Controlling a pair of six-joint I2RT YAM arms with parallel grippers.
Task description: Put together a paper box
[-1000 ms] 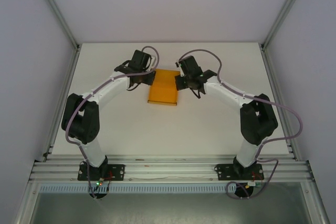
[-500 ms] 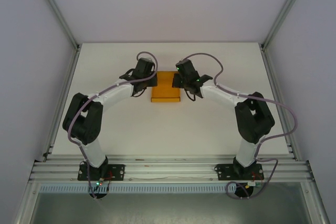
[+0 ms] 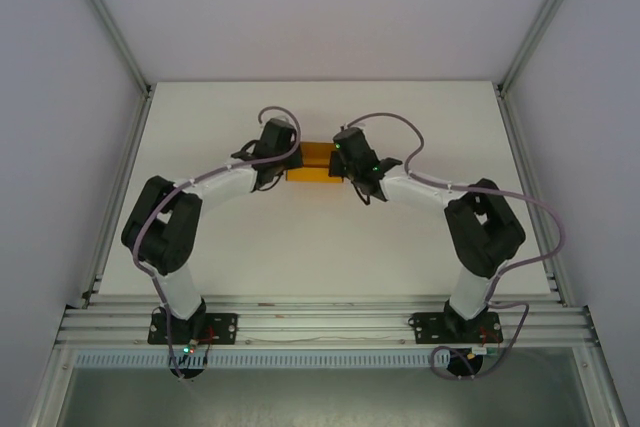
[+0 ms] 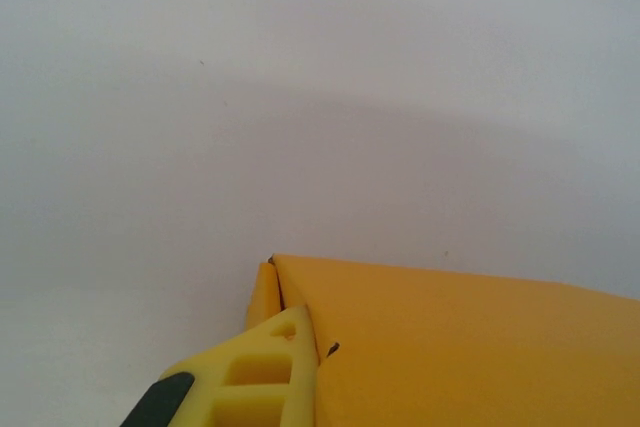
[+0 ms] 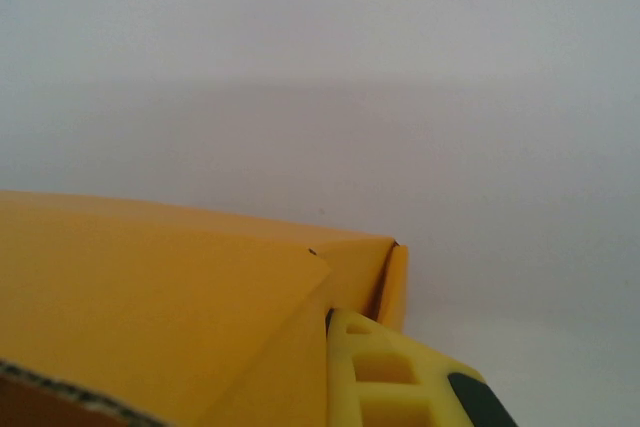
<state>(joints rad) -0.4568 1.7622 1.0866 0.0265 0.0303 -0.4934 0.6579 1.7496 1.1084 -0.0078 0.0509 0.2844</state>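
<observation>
Paper box (image 3: 313, 160) sits between two grippers at the far middle of the table (image 3: 320, 247).
Left gripper (image 3: 285, 159) meets its left end, right gripper (image 3: 338, 159) its right end. A yellow finger (image 4: 262, 375) touches the box wall; jaw widths cannot be told.

Overhead view: even, diffuse light, sharp, with faint soft shadows on the table (image 3: 330, 247). Wrist views: broad soft shadow band mid-frame; paper box (image 4: 470, 347) at lower edge slightly out of focus.
</observation>
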